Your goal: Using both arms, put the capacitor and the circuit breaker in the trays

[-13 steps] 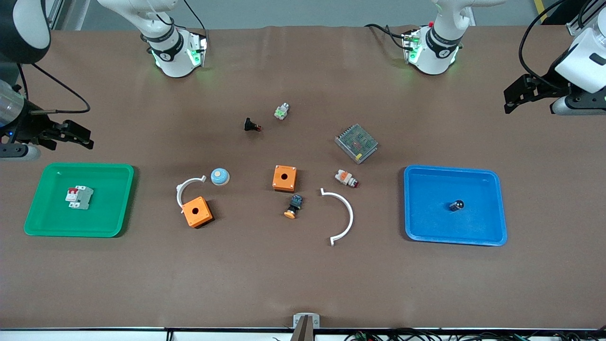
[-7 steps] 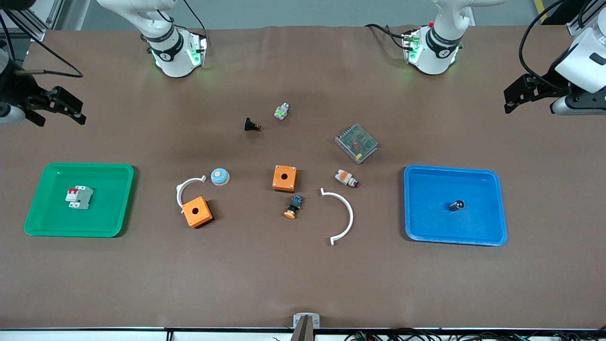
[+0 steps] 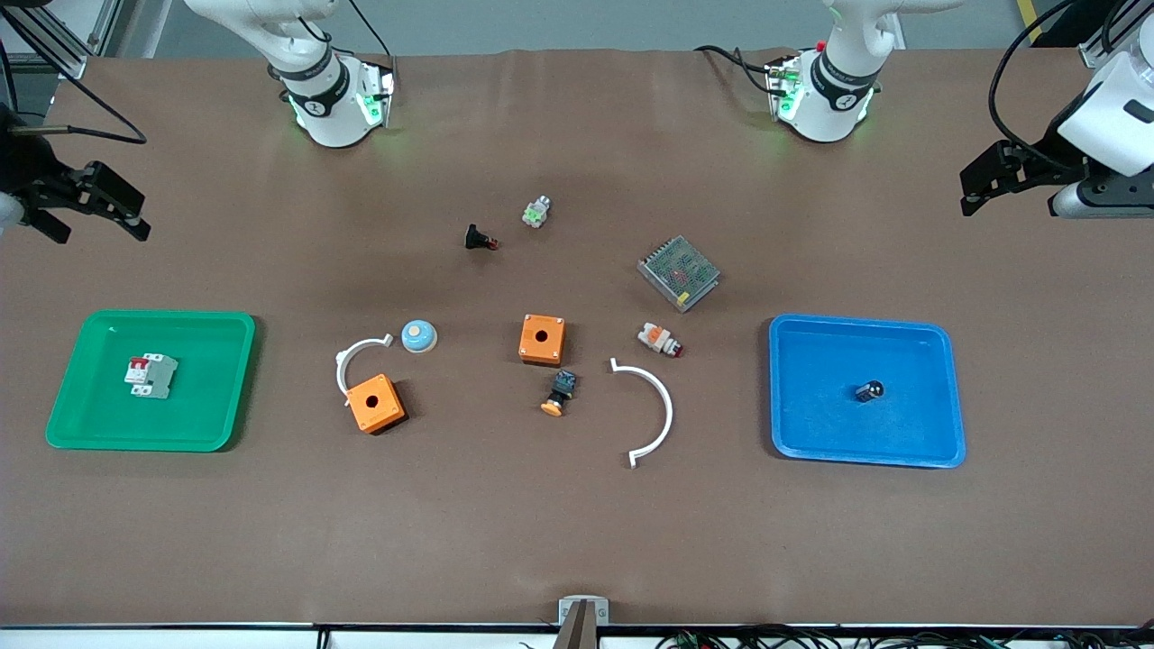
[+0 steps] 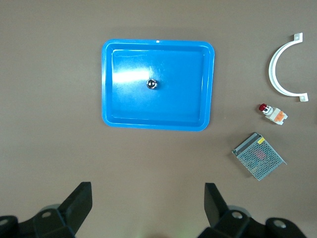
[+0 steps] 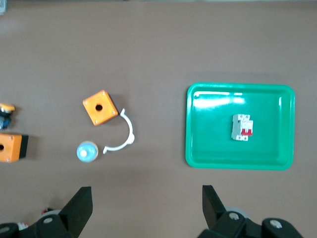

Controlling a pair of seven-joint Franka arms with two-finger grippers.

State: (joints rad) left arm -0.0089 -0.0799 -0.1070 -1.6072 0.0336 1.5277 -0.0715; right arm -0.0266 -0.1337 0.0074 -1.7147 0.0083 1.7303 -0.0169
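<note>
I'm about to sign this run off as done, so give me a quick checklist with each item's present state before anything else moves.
1. capacitor lies in the blue tray: ok.
2. circuit breaker lies in the green tray: ok.
3. left gripper open, empty, above bare table by the blue tray: ok.
4. right gripper open, empty, above bare table by the green tray: ok.
5. Neither part touches a tray wall: ok.

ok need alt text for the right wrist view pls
A circuit breaker lies in a green tray on a brown table, seen from above past the right hand, its fingers open and empty. Beside the tray lie a white curved piece, an orange box and a blue button.
</note>
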